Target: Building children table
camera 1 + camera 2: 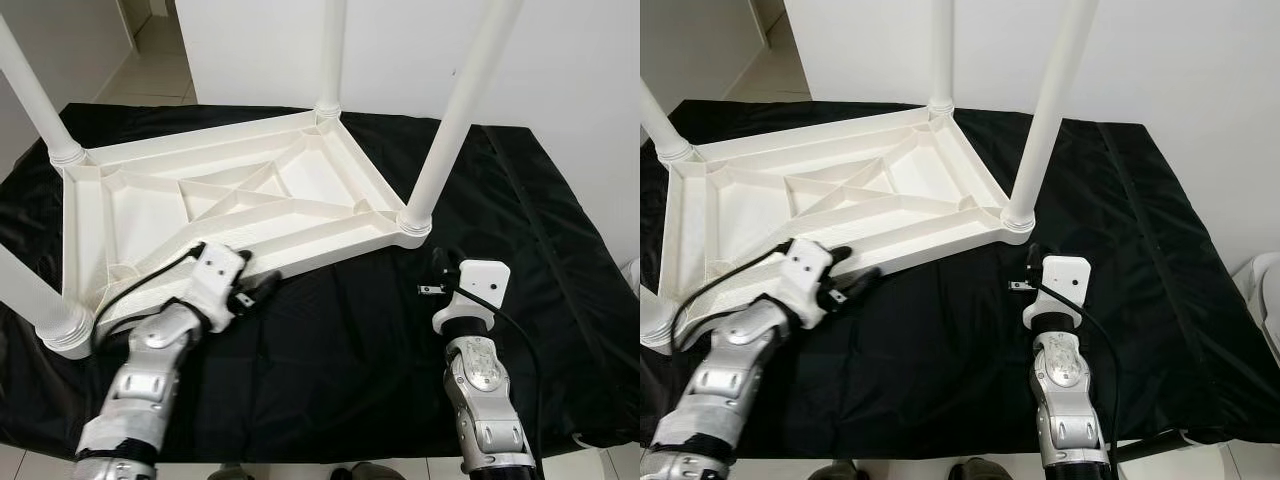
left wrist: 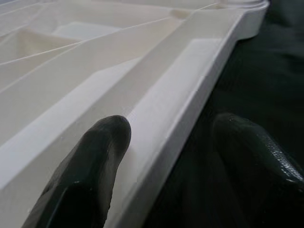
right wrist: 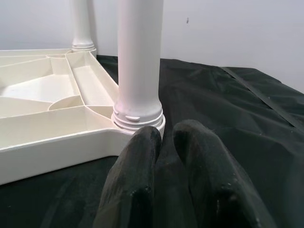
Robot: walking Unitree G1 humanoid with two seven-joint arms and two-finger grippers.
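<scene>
A white plastic children's table (image 1: pixel 300 180) lies upside down on a black cloth, its ribbed underside facing up. Upright legs stand in its corner sockets, among them the near right leg (image 1: pixel 455 120) and the near left leg (image 1: pixel 30 295). My left gripper (image 1: pixel 262 290) is open at the tabletop's near edge. One finger (image 2: pixel 102 147) rests over the rim (image 2: pixel 190 99), and the other finger (image 2: pixel 251 147) is outside it above the cloth. My right gripper (image 1: pixel 438 262) is shut on nothing, low over the cloth just in front of the near right leg's base (image 3: pixel 138 114).
The black cloth (image 1: pixel 360 350) covers a low surface and ends at a front edge near my body. A white wall (image 1: pixel 560 60) rises close behind. Tiled floor (image 1: pixel 150 60) shows at the back left, and a white object (image 1: pixel 1265 290) sits at the far right.
</scene>
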